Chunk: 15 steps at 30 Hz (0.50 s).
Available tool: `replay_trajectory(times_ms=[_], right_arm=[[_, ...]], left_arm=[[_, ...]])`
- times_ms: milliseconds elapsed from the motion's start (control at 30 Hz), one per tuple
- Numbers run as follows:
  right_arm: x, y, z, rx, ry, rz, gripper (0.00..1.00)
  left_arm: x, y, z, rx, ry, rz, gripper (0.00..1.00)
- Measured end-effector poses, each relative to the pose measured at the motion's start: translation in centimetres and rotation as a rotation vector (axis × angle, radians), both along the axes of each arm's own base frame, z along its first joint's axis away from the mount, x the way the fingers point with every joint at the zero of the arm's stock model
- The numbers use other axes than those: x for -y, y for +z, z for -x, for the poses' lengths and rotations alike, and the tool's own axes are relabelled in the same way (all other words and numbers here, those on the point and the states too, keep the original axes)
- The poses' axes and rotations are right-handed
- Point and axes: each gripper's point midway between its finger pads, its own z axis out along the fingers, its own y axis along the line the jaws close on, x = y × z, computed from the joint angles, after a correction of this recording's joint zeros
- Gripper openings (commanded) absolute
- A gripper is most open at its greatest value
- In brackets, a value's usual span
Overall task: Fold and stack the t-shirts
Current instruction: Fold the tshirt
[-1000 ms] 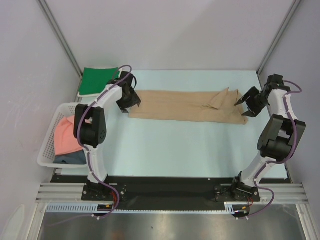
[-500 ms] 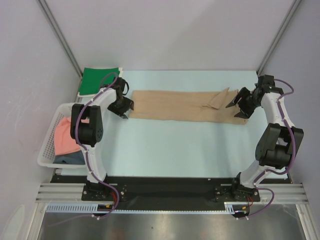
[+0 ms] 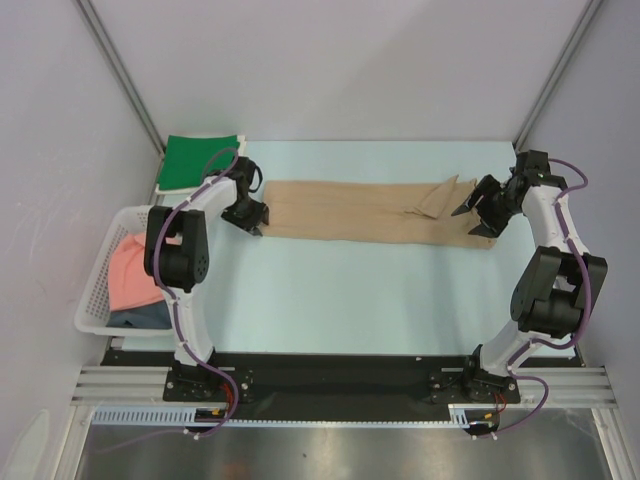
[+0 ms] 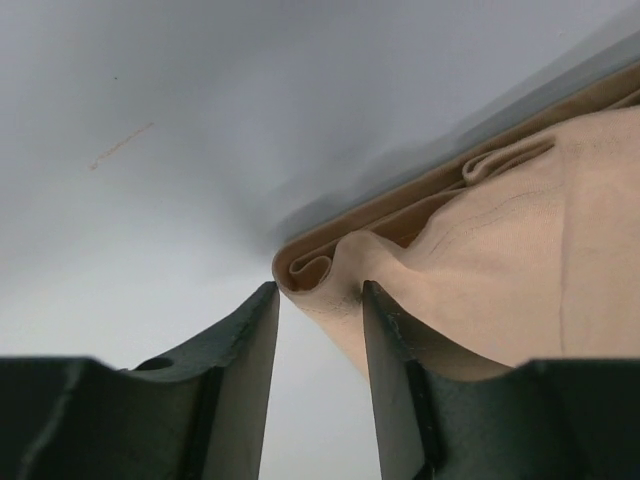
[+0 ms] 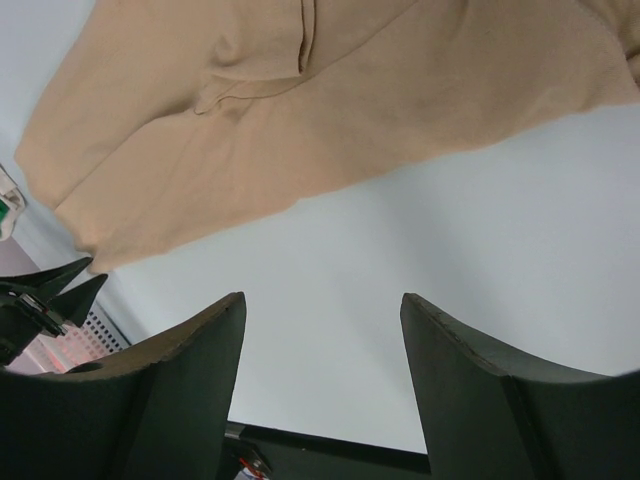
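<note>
The tan t-shirt (image 3: pixel 370 212) lies folded into a long strip across the far middle of the table. My left gripper (image 3: pixel 254 220) is at its left end. In the left wrist view (image 4: pixel 320 295) the jaws stand a narrow gap apart, with the rolled corner of the tan t-shirt (image 4: pixel 500 240) at their tips, touching the right finger (image 4: pixel 385 340). My right gripper (image 3: pixel 478 214) is open and empty just off the strip's right end. In the right wrist view (image 5: pixel 322 300) it hangs over bare table near the tan t-shirt (image 5: pixel 300 120).
A folded green t-shirt (image 3: pixel 200 160) lies at the far left corner. The white lattice basket (image 3: pixel 95 290) stands off the table's left edge, holding the salmon pink t-shirt (image 3: pixel 130 272) and the dark grey-blue t-shirt (image 3: pixel 140 318). Grey walls stand close on both sides.
My left gripper has dropped from above the strip's left end to its near-left corner. My right gripper has moved left towards the strip's right end, then held still.
</note>
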Motion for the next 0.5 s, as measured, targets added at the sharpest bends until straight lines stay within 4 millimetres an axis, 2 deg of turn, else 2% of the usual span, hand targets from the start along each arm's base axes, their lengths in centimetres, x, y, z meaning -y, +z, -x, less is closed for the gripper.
replay_trajectory(times_ms=[100,133,200,500], right_arm=[[0.05,0.0,0.0,0.0,-0.001,0.0,0.7],[0.08,0.0,0.0,0.0,-0.002,0.0,0.7],[0.1,0.0,-0.01,0.0,-0.003,0.0,0.7],[0.45,-0.08,-0.22,0.008,-0.027,-0.026,0.7]], left_arm=[[-0.03,-0.07,-0.01,0.0,0.0,-0.002,0.37],[-0.03,-0.09,-0.01,-0.001,0.0,-0.002,0.28],[-0.03,-0.2,0.0,-0.003,0.0,-0.002,0.21],[-0.17,-0.68,0.41,-0.009,-0.034,-0.014,0.06]])
